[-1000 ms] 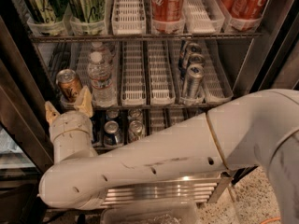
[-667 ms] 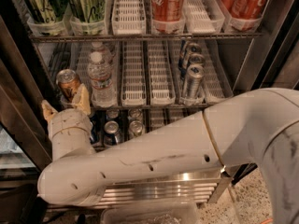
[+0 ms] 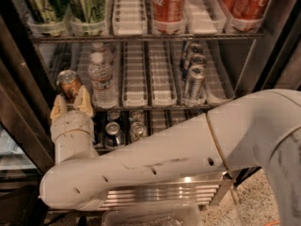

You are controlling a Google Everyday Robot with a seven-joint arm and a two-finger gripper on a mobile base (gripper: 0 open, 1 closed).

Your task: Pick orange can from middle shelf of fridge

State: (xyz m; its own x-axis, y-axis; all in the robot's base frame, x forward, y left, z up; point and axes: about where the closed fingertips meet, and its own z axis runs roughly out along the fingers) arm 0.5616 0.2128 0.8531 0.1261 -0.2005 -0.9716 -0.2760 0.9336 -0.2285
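Observation:
The orange can [image 3: 68, 83] is a short copper-orange can with a silver lid, at the front left of the middle shelf [image 3: 141, 106]. My gripper [image 3: 71, 103] reaches up from below at the shelf's left end, and its two tan fingers [image 3: 85, 100] stand on either side of the can's lower body, still partly open. The fridge [image 3: 263, 55] has a dark frame and several wire racks of white trays. My white arm runs from the lower right across the fridge's base and hides part of the lower rack.
Water bottles [image 3: 102, 79] stand just right of the can. Slim silver cans [image 3: 194, 81] sit further right on the same shelf. Red cola cans [image 3: 168, 4] and green cans [image 3: 42, 6] fill the top rack. Small cans [image 3: 113, 131] show on the lower rack. The left door frame [image 3: 21, 102] is close to the gripper.
The gripper has moved in around the orange can, so its fingers now flank the can's lower body. The can sits upright between them.

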